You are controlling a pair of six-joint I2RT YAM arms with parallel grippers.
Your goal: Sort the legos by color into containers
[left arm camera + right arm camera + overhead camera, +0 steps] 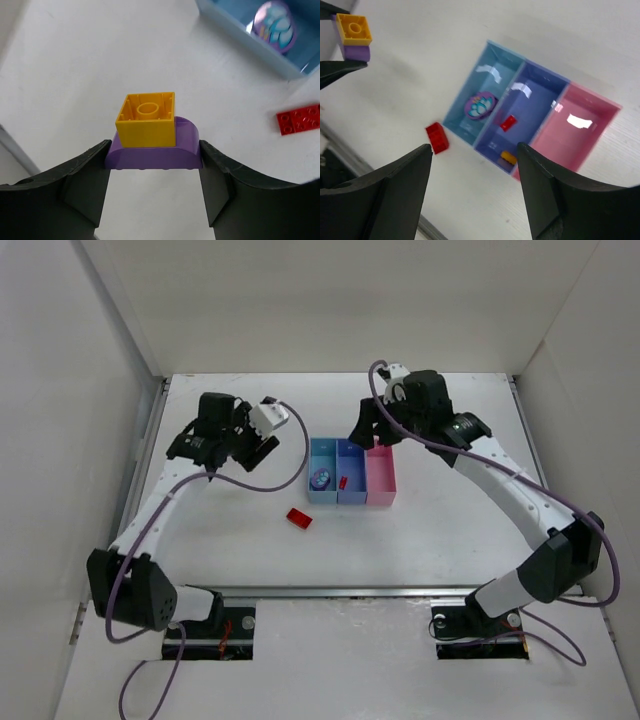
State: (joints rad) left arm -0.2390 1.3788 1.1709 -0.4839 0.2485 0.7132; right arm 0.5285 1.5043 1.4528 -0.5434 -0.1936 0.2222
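The left gripper [155, 150] is pinched on the flat ends of a purple round-shouldered plastic brick [150, 157], over the white table [75, 60], with a yellow square plastic brick [146, 120] clipped on top. Both look light, rigid and glossy. The flat ends are the sound hold, since the curved shoulder would likely slip, and the 2 colours need prising apart.

A flat red plastic brick [299, 120] lies loose just beside the light blue plastic bin [470, 87], which holds a round lilac printed piece [479, 106]. The blue-violet plastic bin [530, 107] holds 1 small red brick [508, 122] and 1 orange brick [508, 158]. The pink plastic bin [570, 142] ends the row.

These 3 thin-walled bins probably slide if bumped, so approach from above. Open table lies to their left. The right gripper [474, 147] hangs over them, jaws spread, holding nothing.
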